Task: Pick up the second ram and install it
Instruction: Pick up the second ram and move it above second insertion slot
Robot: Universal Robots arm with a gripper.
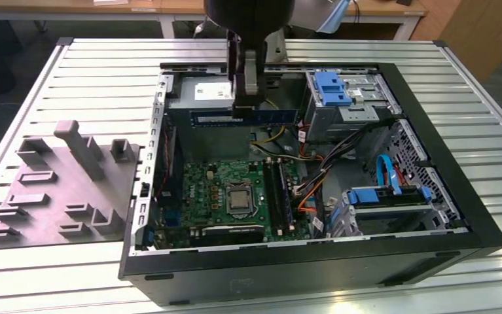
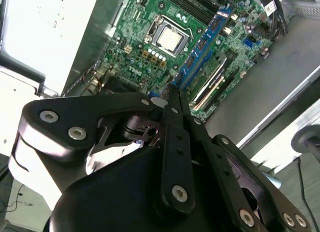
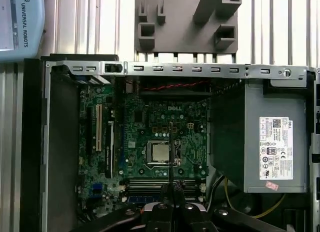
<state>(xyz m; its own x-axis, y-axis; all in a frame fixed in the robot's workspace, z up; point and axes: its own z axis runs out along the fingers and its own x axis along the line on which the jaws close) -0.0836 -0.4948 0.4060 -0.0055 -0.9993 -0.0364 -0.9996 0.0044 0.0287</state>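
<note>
The second ram is a long dark-blue stick hanging level inside the open computer case, above the motherboard and just in front of the grey power supply. My gripper comes straight down from above and is shut on the stick near its middle. In the second wrist view the ram runs out from the closed fingertips of the gripper over the board. The ram appears edge-on as a thin line in the first wrist view, above the black memory slots beside the processor.
A grey fixture block with raised posts lies on the slatted table at the exterior view's left of the case. Inside the case are blue drive brackets, a lower drive bay and bundles of cables. The case walls surround the board.
</note>
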